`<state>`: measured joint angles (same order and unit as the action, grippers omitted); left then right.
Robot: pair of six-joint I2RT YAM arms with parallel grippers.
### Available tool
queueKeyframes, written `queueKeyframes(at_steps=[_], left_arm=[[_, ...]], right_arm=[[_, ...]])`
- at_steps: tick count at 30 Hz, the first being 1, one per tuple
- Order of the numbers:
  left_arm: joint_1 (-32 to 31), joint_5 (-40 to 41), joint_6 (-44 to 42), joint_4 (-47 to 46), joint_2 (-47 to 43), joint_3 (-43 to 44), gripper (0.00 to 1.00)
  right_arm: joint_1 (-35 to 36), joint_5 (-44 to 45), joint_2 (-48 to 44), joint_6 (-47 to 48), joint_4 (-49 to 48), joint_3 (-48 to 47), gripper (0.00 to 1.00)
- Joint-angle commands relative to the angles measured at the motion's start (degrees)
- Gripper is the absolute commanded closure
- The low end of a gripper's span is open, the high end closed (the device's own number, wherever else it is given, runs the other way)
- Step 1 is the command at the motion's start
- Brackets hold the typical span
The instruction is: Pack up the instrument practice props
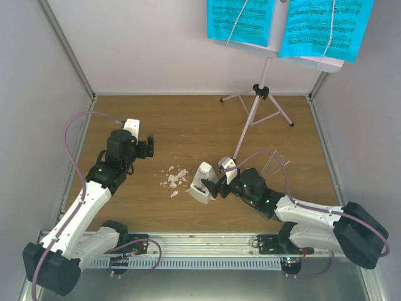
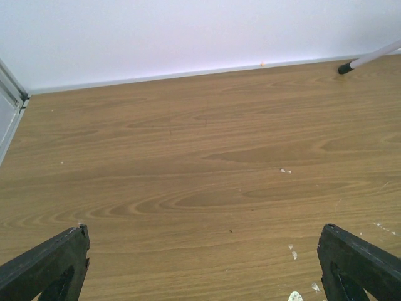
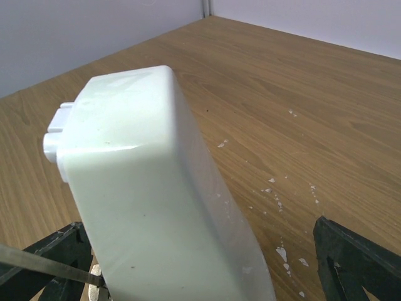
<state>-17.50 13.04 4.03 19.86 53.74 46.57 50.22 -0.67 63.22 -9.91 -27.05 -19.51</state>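
Up at 1 o'clock on the worktop [image 1: 188,119] stands the music stand [image 1: 259,94], with its thin legs spread out. Two cyan pages [image 1: 241,22] sit on its desk, side by side. They are full of black notes in rows, but the notes are too small to read.

The metronome [image 1: 202,182] is white and sits near the middle of the worktop, a bit toward 5 o'clock. Small white crumbs [image 1: 175,179] lie just beside it at 9 o'clock. The right gripper [image 1: 217,186] is at the metronome's 3 o'clock side.

The right wrist view shows this much closer. The metronome [image 3: 156,188] fills most of the space between the black fingers [image 3: 357,263], which are spread wide. The finger at 3 o'clock stands apart from it. I cannot tell if the finger at 9 o'clock touches it. A little white knob sticks out of the metronome at 9 o'clock, and only this view shows it.

The left gripper [image 1: 145,148] is well apart, at 9 o'clock on the worktop. The left wrist view shows it spread wide over wood with a few crumbs [image 2: 291,251], and a black-tipped leg of the music stand [image 2: 369,59] at 2 o'clock
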Motion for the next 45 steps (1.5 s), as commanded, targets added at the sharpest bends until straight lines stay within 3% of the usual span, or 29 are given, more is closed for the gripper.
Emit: queueKeyframes(at_steps=[1,16,34,45], left_arm=[[0.27,-0.86,0.39,-3.78,-0.65,-0.82,0.01],[0.27,-1.03,0.16,-4.15,-0.38,-0.82,0.01],[0.28,-0.99,-0.08,-4.28,0.18,-0.8,0.01],[0.28,-1.14,-0.27,-4.26,0.24,-0.89,0.01]], right_arm=[[0.18,0.89,0.98,-0.33,-2.42,-0.56,0.04],[-7.91,-12.49,0.3,1.57,-3.17,-0.82,0.08],[-11.29,-18.66,1.84,1.59,-5.3,0.35,0.22],[-12.88,-24.82,5.17,2.62,-7.56,-0.46,0.19]])
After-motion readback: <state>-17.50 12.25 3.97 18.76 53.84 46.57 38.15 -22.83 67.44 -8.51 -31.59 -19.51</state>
